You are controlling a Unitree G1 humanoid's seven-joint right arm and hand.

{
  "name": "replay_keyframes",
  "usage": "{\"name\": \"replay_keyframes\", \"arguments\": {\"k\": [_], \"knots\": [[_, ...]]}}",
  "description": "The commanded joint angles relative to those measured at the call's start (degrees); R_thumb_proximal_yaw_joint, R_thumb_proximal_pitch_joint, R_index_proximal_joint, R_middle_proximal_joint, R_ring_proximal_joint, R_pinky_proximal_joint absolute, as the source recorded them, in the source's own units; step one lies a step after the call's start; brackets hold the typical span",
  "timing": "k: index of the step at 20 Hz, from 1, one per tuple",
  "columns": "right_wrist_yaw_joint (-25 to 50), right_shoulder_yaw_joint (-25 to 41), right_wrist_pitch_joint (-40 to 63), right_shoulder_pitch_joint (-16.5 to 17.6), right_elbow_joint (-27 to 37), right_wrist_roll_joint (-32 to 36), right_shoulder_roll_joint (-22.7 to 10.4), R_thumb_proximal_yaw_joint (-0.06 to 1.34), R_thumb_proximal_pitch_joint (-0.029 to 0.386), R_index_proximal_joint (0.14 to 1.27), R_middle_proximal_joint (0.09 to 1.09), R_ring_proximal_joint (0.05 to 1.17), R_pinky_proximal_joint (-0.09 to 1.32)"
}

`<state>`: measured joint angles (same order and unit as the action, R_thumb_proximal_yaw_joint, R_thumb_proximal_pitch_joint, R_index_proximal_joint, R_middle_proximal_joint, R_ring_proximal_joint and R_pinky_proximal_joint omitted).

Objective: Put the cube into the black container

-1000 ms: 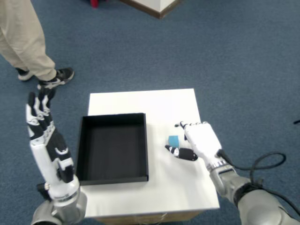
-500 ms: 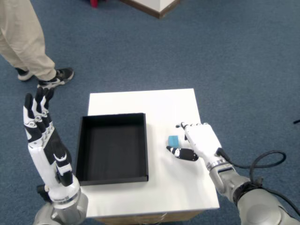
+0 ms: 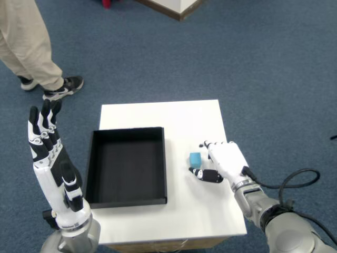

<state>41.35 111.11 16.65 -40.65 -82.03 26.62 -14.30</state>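
So: white table (image 3: 174,113) carries the black container (image 3: 126,166) on its left half, empty, open side up, and the cube (image 3: 195,158) sits on bare tabletop just right of the container's right wall, apart from it. Right hand (image 3: 224,161) is just beside the cube on its right; thumb (image 3: 206,174) curls in below the cube, fingertips (image 3: 205,144) reach past above it, nothing clamped yet, so hand is partly open and holds nothing. Can't tell if any digit is touching the cube. My read: the step is the grasp. Do it well by centring the cube between thumb and forefinger before closing, pinching on opposite flat faces, not corners, since a small block will likely squirt out sideways. Lift clear of the wall before moving left, then release over the middle of the container. Left hand (image 3: 52,158) is up and off the table, not involved.
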Motion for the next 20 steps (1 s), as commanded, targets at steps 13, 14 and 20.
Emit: {"name": "replay_keyframes", "arguments": {"k": [13, 14, 20], "knots": [[-5.2, -1.0, -2.9, -3.0, -0.9, 1.5, -0.2, 0.53, -0.015, 0.44, 0.73, 0.75, 0.91], [-5.6, -1.1, -3.1, -2.9, -0.9, 1.5, -0.2, 0.53, -0.015, 0.44, 0.72, 0.74, 0.9], [-7.5, -1.1, -4.0, -2.5, -1.0, 1.6, -0.1, 0.53, -0.013, 0.45, 0.72, 0.73, 0.87]]}}
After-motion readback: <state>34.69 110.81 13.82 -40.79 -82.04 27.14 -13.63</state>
